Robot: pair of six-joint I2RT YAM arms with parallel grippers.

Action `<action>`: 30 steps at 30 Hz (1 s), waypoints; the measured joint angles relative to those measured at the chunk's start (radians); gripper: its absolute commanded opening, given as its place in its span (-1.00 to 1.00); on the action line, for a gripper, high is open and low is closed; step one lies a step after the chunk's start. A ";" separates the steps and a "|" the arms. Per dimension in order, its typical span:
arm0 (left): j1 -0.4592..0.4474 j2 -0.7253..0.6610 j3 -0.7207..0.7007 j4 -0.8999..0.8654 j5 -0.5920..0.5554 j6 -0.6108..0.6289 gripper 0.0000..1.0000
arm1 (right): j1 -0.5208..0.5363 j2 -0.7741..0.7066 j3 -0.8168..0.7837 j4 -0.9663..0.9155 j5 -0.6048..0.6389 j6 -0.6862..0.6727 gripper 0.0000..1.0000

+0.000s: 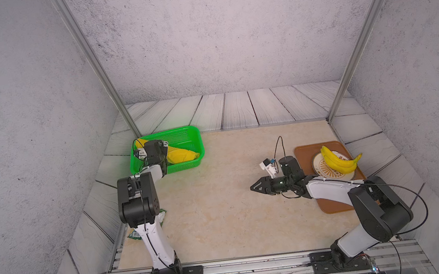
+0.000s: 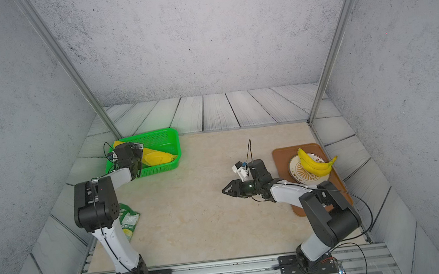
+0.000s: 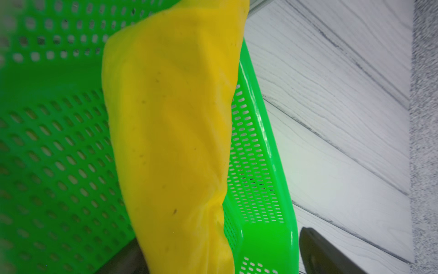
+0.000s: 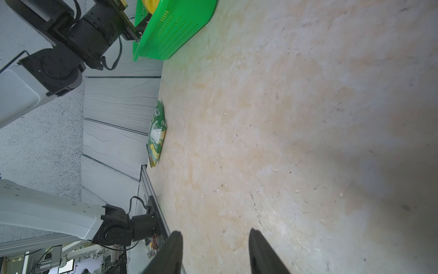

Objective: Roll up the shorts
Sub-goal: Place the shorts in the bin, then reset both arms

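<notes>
- Now the shorts (image 1: 180, 156) lie as 1 long, loose bundle inside the green basket (image 1: 185, 135).
- My left gripper (image 3: 221, 255) hangs over the basket with jaws wide apart, 1 finger on each side of the bundle, holding nothing.
- My right gripper (image 4: 216, 246) hovers low over the table (image 1: 219, 198), jaws apart and empty, pointing toward my left.

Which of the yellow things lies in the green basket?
The yellow shorts, a fabric bundle in the green basket; the bananas rest on a plate on the brown tray.
</notes>
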 measured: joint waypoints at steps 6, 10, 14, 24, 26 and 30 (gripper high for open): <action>0.008 -0.089 0.029 -0.196 -0.028 0.017 0.92 | 0.000 -0.002 0.019 0.000 0.000 0.000 -0.01; 0.020 -0.133 0.037 -0.311 -0.043 0.028 0.99 | 0.000 -0.013 0.031 -0.005 0.000 -0.001 -0.01; 0.026 -0.191 0.013 -0.365 -0.051 0.037 1.00 | 0.000 -0.022 0.045 -0.021 0.000 -0.003 -0.01; -0.005 -0.369 0.077 -0.551 0.056 0.211 0.97 | 0.000 -0.022 0.178 -0.215 0.099 -0.073 0.99; -0.043 -0.399 0.083 -0.600 0.066 0.263 0.96 | -0.002 -0.024 0.217 -0.274 0.160 -0.097 0.99; -0.158 -0.472 0.058 -0.697 0.066 0.389 0.97 | -0.011 -0.039 0.298 -0.389 0.291 -0.140 0.99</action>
